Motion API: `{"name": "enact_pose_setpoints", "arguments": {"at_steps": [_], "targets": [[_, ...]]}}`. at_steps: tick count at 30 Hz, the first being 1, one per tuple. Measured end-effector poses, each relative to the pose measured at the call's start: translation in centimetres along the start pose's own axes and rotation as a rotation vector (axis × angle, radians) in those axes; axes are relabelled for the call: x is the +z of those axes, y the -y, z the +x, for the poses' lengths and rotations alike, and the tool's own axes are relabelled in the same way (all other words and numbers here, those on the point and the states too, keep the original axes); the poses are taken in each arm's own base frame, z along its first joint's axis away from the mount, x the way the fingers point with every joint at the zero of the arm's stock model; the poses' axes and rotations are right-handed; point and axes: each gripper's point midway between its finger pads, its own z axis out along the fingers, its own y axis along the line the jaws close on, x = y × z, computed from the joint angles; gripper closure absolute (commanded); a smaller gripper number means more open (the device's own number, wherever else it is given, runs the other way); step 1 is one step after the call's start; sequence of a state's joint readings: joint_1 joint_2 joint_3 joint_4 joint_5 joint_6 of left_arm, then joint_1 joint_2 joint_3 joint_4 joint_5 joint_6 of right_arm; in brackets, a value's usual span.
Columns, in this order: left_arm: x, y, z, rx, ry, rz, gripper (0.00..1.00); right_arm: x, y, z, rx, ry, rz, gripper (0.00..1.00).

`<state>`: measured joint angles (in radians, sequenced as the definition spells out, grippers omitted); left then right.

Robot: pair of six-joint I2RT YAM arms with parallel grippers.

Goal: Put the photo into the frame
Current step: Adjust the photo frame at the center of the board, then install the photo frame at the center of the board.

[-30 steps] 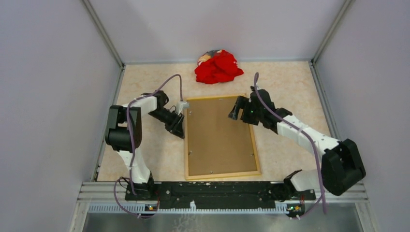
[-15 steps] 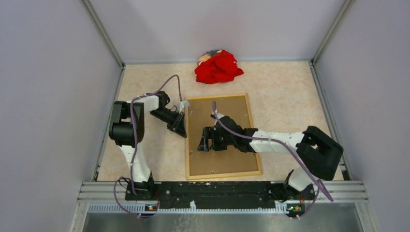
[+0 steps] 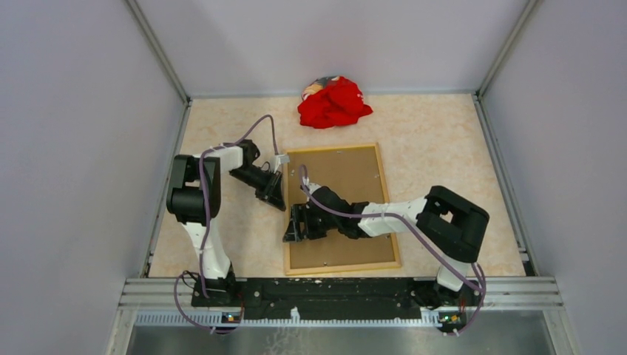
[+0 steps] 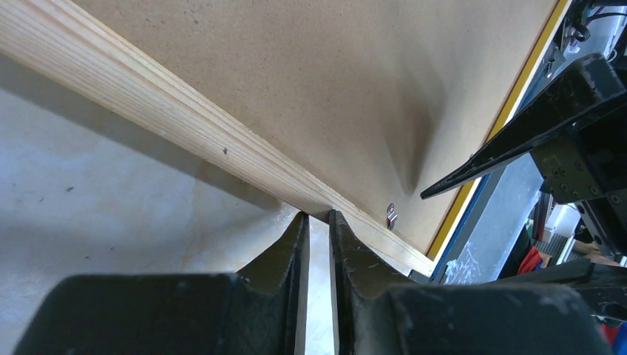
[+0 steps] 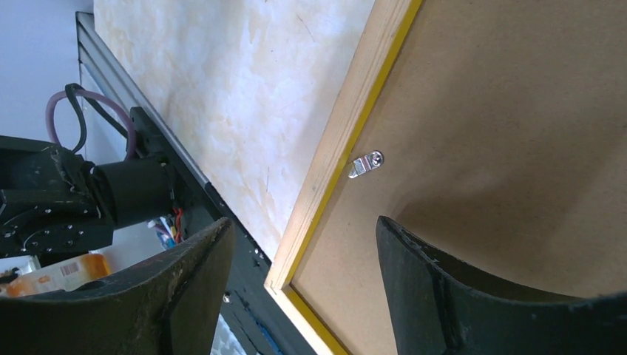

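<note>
The frame [image 3: 341,267] lies face down on the table, pale wood up, with the brown backing panel [image 3: 341,181] set in it. The photo is not in view. My left gripper [image 3: 276,200] is closed on the edge of the frame's left wooden rail [image 4: 185,122], holding it. My right gripper [image 3: 294,225] is open and empty, hovering low over the frame's left rail [image 5: 340,140] and the panel [image 5: 503,133], just nearer the front than the left gripper. A small metal turn clip [image 5: 364,163] sits between its jaws.
A crumpled red cloth [image 3: 334,102] lies at the back of the table. Another metal clip [image 4: 391,216] shows on the panel by the left rail. The black base rail [image 3: 325,290] runs along the front edge. Grey walls close in both sides.
My right arm has swung from the frame's far right corner across the panel to its left rail near the front. The left gripper has stayed at the left rail.
</note>
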<state>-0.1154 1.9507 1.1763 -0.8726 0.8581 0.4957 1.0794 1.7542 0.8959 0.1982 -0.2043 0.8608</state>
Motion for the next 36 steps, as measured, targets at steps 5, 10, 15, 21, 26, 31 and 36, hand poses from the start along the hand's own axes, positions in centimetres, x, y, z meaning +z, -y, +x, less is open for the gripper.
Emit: {"name": "enact_pose_setpoints", "arguments": {"at_steps": [5,10,15,21,26,31,36], "targets": [[0.0,0.0,0.0,0.000,0.000,0.000,0.81,0.7,-0.2,0.3,0.006,0.001,-0.008,0.32],[0.0,0.0,0.0,0.000,0.000,0.000,0.81,1.3,-0.3,0.1,0.027,0.017,-0.019,0.33],[0.0,0.0,0.0,0.000,0.000,0.000,0.81,1.6,-0.4,-0.2,0.038,0.033,-0.026,0.33],[0.0,0.0,0.0,0.001,0.000,0.000,0.81,1.9,-0.4,-0.5,0.049,0.051,-0.029,0.33],[0.0,0.0,0.0,0.002,0.000,-0.001,0.81,2.2,-0.5,-1.0,0.049,0.065,-0.025,0.33],[0.0,0.0,0.0,0.003,0.000,-0.002,0.81,2.2,-0.5,-1.0,0.049,0.066,-0.023,0.33],[0.0,0.0,0.0,0.005,0.000,-0.002,0.81,2.2,-0.5,-1.0,0.052,0.069,-0.024,0.34]]}}
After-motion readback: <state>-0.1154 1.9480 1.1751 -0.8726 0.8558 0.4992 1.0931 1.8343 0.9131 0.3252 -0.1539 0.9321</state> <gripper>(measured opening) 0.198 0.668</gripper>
